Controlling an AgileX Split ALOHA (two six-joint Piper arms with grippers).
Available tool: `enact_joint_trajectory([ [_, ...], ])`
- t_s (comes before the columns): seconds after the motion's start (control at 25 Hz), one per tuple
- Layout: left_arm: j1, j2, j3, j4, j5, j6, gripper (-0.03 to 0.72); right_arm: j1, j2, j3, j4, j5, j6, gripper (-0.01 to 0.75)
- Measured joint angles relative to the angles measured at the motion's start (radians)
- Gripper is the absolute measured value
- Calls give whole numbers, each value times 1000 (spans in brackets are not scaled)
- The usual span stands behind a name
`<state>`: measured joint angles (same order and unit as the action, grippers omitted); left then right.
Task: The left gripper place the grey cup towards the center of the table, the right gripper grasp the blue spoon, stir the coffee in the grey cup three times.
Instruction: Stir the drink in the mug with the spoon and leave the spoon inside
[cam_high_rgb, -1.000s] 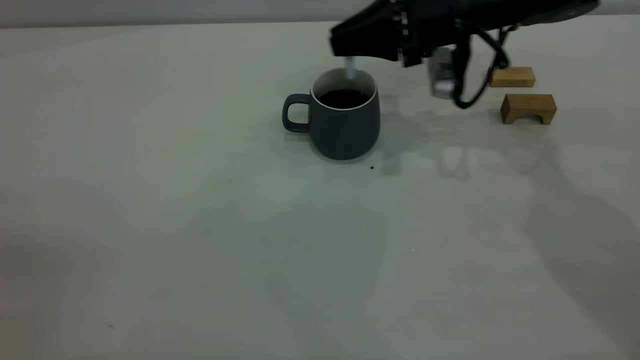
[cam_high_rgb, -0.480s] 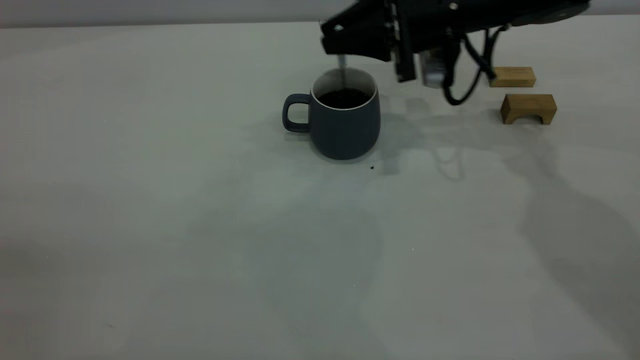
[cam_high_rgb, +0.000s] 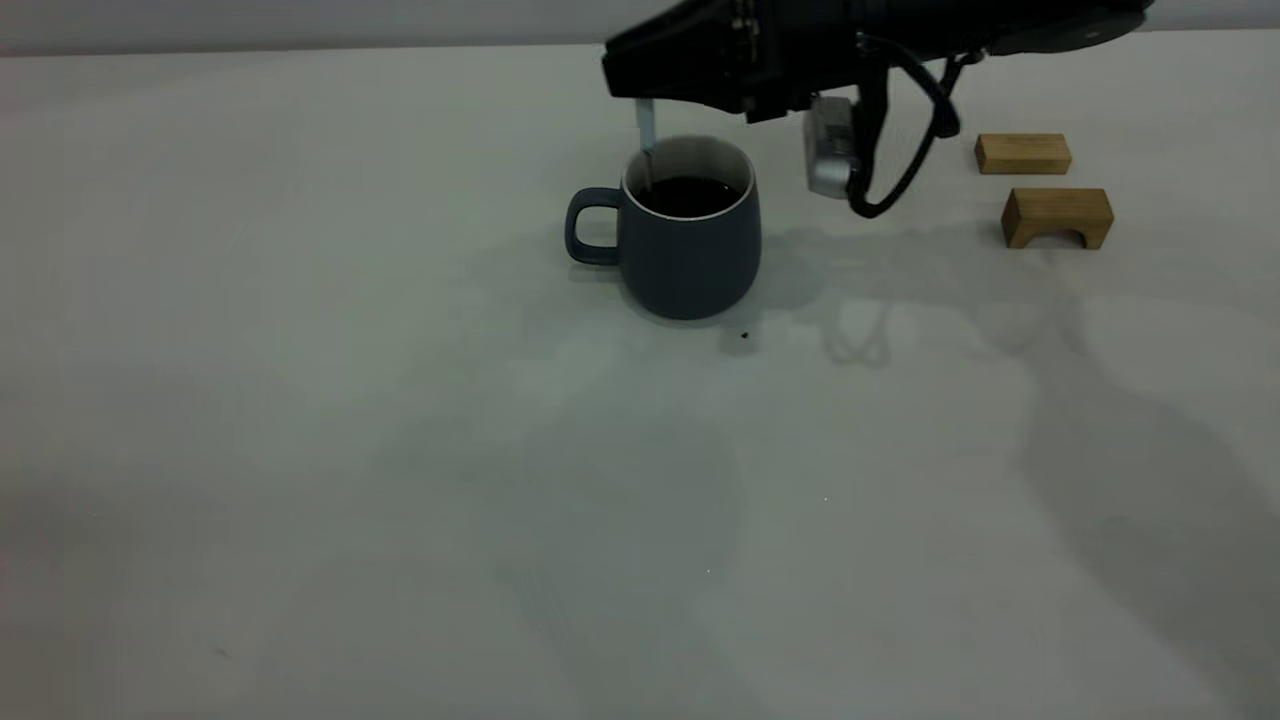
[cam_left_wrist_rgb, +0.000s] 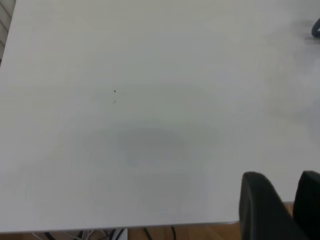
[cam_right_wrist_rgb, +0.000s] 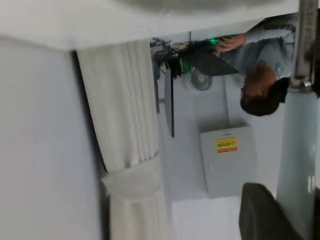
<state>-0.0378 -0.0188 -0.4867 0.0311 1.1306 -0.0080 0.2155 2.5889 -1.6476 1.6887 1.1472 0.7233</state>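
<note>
Off-white and matte, the bench (cam_high_rgb: 300, 450) fills the exterior view, with a tiny dark speck (cam_high_rgb: 744, 335) just in front of the grey cup (cam_high_rgb: 688, 250). That cup stands upright toward the middle of the far half, its loop handle pointing to the view's left, the coffee (cam_high_rgb: 686, 196) dark and flat inside the white rim. Over it the right gripper (cam_high_rgb: 645, 88) reaches in from the upper right on its long black arm, a silver-grey cylinder (cam_high_rgb: 829, 158) and a looping cable (cam_high_rgb: 905, 150) hanging below. Its fingers are clamped on the blue spoon (cam_high_rgb: 646, 135), which hangs nearly upright with its lower end dipping into the cup at the handle side; the bowl is probably under the liquid, though it cannot be seen. Two wooden blocks (cam_high_rgb: 1056, 215) sit close together to the right. The left gripper (cam_left_wrist_rgb: 282, 205) hovers over a bare part of the bench near its edge, away from the cup, its fingers (cam_left_wrist_rgb: 257, 202) narrowly apart and holding nothing
</note>
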Motion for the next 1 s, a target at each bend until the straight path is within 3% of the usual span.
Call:
enact_joint_trajectory([
  [0.24,0,0,0,0,0,0,237,-22,0,0,-36,-7,-233,142],
  [0.72,0,0,0,0,0,0,237,-53,0,-2,-171,0,-270,145],
  [0.88,0,0,0,0,0,0,237,-53,0,-5,-215,1,-270,222],
  [1.0,0,0,0,0,0,0,237,-53,0,-5,-251,-1,-284,364],
])
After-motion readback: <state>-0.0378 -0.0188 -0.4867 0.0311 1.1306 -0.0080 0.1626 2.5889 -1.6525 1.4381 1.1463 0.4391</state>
